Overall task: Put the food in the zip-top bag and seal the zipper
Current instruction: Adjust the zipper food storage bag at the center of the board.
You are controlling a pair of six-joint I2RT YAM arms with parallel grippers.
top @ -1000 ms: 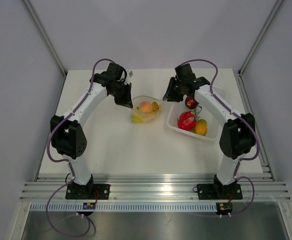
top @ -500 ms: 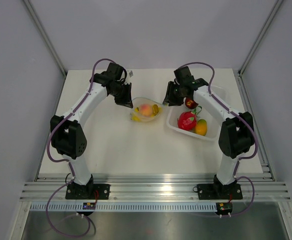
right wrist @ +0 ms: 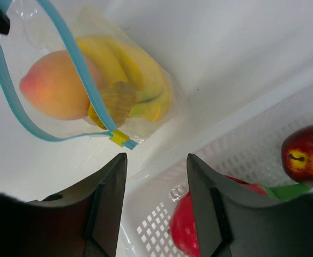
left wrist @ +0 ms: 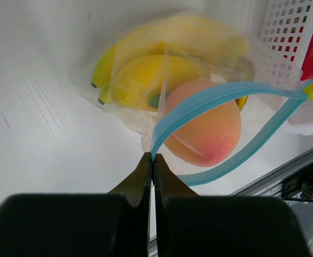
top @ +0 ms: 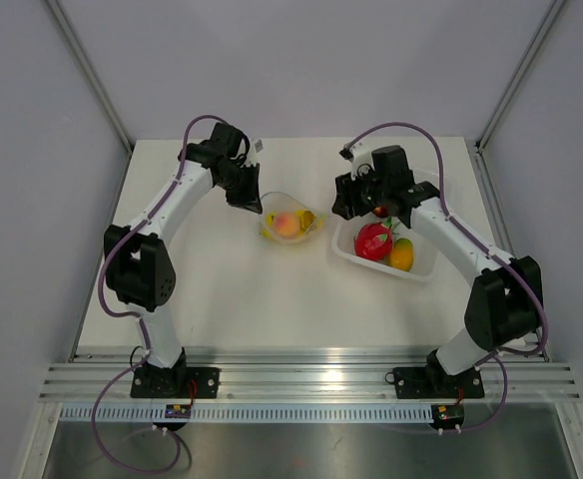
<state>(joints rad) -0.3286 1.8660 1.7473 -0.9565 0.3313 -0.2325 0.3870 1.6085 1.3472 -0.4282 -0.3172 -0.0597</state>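
The clear zip-top bag [top: 291, 224] lies mid-table, mouth open. It holds the yellow banana bunch [left wrist: 162, 59], the orange-pink peach [left wrist: 205, 128] and a small yellow lemon [right wrist: 116, 101] half hidden behind the zipper. The light-blue zipper [left wrist: 199, 101] loops open around the peach, its yellow slider [right wrist: 119, 138] at the end near the tray. My left gripper [left wrist: 153, 159], at the bag's left end in the top view [top: 255, 206], is shut on the zipper's end. My right gripper [right wrist: 156, 158] is open and empty, just right of the slider, over the tray's left rim [top: 343, 207].
A white perforated tray [top: 423, 269] stands right of the bag. It holds a red apple [top: 381, 206], a larger red fruit [top: 372, 241] and an orange fruit [top: 401, 255]. The tray's corner nearly touches the bag. Enclosure walls stand on both sides and at the back.
My right arm has swung outward to the right, and its gripper has shifted slightly right and nearer, away from the bag's end. The left gripper has kept its hold on the zipper.
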